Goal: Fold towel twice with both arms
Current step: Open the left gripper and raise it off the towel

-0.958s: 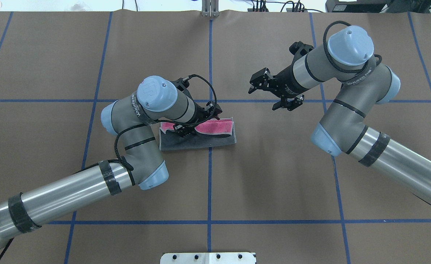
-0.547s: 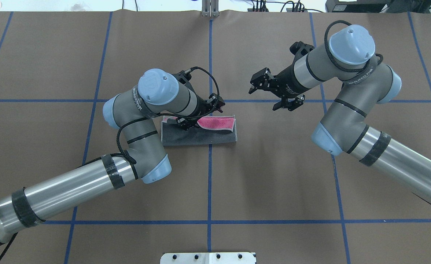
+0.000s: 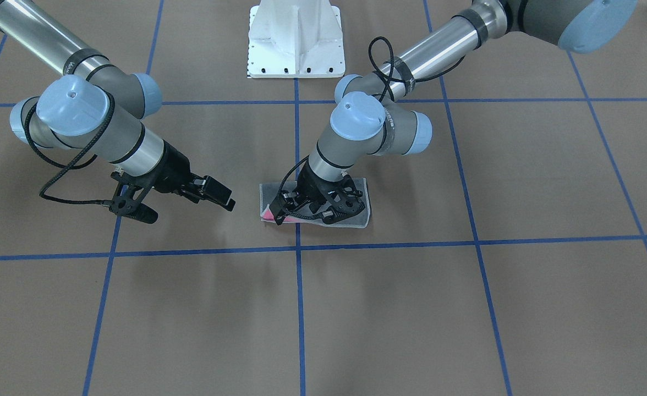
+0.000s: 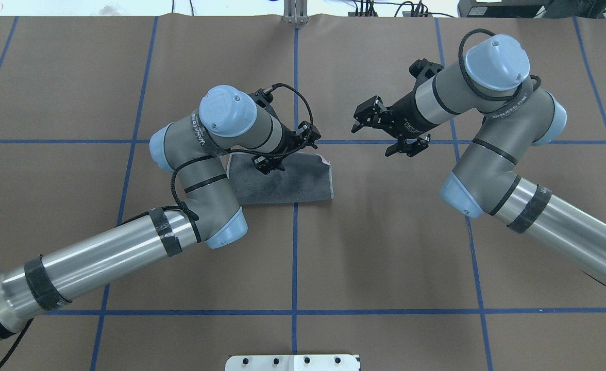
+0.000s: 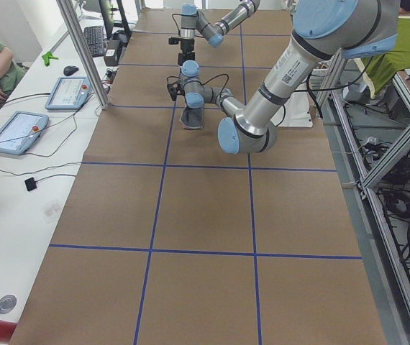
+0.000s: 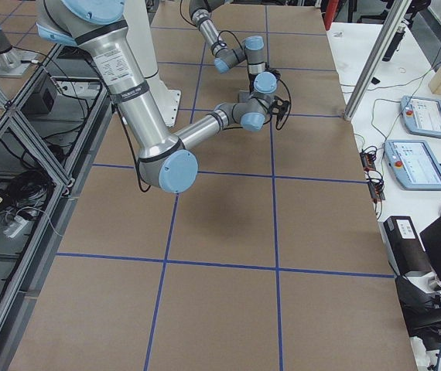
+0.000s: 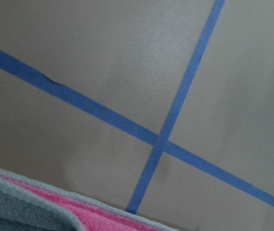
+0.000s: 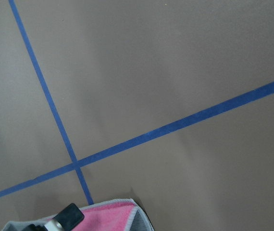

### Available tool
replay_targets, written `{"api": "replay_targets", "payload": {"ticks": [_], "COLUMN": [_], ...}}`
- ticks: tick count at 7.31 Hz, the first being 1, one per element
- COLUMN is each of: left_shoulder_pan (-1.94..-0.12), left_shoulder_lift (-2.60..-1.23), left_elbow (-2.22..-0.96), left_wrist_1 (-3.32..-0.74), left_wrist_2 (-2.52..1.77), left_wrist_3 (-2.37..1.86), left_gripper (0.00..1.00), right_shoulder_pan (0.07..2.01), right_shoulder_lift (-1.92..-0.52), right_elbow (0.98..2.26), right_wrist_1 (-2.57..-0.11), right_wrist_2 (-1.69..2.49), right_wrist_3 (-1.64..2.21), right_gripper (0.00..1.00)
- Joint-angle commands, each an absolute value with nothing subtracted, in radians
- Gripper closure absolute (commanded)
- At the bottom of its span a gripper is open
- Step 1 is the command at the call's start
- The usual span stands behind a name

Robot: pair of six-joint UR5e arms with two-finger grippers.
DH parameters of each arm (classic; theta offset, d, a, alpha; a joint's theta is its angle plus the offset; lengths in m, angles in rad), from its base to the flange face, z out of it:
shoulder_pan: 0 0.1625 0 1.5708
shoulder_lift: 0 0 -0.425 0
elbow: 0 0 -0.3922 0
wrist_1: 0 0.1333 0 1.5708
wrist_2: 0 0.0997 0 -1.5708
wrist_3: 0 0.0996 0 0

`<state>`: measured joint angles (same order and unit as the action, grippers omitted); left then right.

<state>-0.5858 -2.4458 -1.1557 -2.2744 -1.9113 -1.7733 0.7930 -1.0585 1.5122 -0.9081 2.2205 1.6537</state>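
Note:
The towel (image 4: 292, 185) lies folded near the table's middle, dark grey face up, with a bit of pink showing at its far right corner (image 4: 325, 161). In the front view the towel (image 3: 363, 219) shows a pink corner beside my left gripper (image 3: 280, 215). My left gripper (image 4: 309, 141) is low over the towel's far edge, wide open. The left wrist view shows the towel's pink edge (image 7: 103, 216) under a grey layer. My right gripper (image 4: 358, 117) is open and empty, raised to the right of the towel and apart from it, and it also shows in the front view (image 3: 225, 199). The right wrist view shows the towel's pink corner (image 8: 108, 216).
Brown table cover with blue tape grid lines (image 4: 295, 257). The white robot base (image 3: 296, 38) stands at the near side. Tablets and cables (image 5: 14, 133) lie on a side bench, where a person sits.
My left gripper has carried the towel's near layer away from the robot over the pink face. The pink is now almost covered by dark grey. The right arm has barely moved.

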Motion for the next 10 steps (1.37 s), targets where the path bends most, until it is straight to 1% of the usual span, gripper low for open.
{"api": "replay_targets", "payload": {"ticks": [1, 4, 6, 8, 10], "left_shoulder_pan": [-0.6, -0.632, -0.708, -0.791, -0.819], "left_shoulder_lift": [-2.454, -2.461, -2.451, -2.38, -2.315], "left_elbow": [-1.138, -1.152, -1.176, -1.253, -1.305], "left_wrist_1": [-2.276, -2.267, -2.261, -2.255, -2.252], "left_wrist_2": [-1.911, -1.933, -2.076, -2.178, -2.201], "left_wrist_3": [-1.77, -1.735, -1.723, -1.633, -1.588], "left_gripper": [0.0, 0.0, 0.0, 0.0, 0.0], "right_shoulder_pan": [0.795, 0.795, 0.761, 0.672, 0.618], "right_shoulder_lift": [-1.06, -1.057, -1.06, -1.046, -0.993], "right_elbow": [1.514, 1.519, 1.552, 1.54, 1.533], "right_wrist_1": [-0.908, -0.913, -0.917, -0.919, -1.073], "right_wrist_2": [2.227, 2.232, 2.224, 2.168, 2.103], "right_wrist_3": [1.654, 1.66, 1.718, 1.763, 1.758], "right_gripper": [0.01, 0.01, 0.01, 0.01, 0.01]}}
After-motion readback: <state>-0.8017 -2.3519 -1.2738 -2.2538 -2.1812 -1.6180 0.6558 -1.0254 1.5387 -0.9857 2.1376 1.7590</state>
